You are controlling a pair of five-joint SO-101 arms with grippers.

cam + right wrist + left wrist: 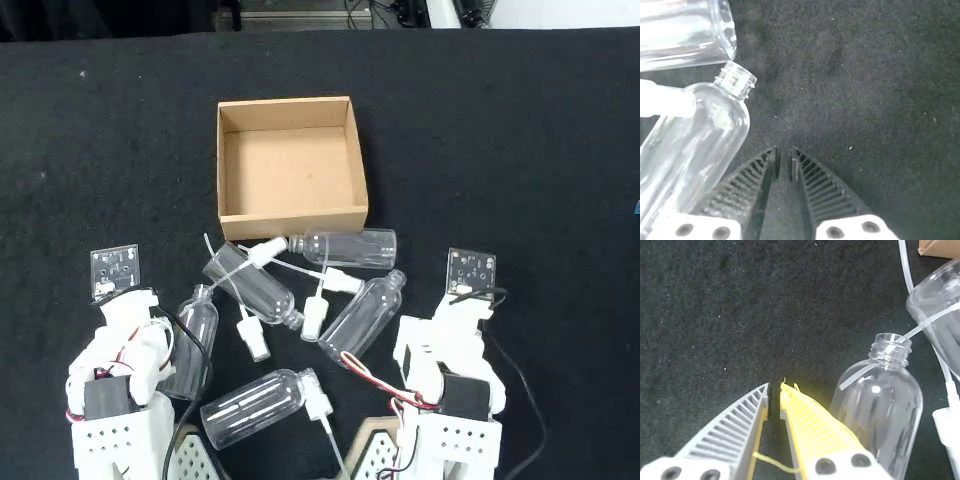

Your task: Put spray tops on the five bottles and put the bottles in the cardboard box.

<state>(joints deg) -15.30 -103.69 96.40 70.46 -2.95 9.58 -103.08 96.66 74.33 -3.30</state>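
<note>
1. The black-covered table (pixel 520 150) is carrying everything, with the two arms sitting at its front edge.
2. The cardboard box (pixel 290 220) is standing open-topped near the table's middle, toward the back edge.
3. Five clear bottles (pixel 350 248) are lying on their sides between the box and the front edge. One open-necked bottle (pixel 880 410) is resting just beside the left gripper (pixel 775 392), and another uncapped bottle (pixel 690 150) is lying just beside the right gripper (pixel 784 157).
4. Both grippers are hanging low over the cloth. The left one is clenched on nothing, and the right one's jaws are drawn almost together, also gripping nothing.
5. Loose spray tops (pixel 315 315) are trailing their thin tubes among the middle bottles. Whether the top at the front-edge bottle's mouth is seated, I cannot tell.
6. The job looks to be at its start. Doing it well likely means spreading the jaws, pinning one bottle by its body, threading a tube into the neck first, then pressing the top home squarely.
</note>
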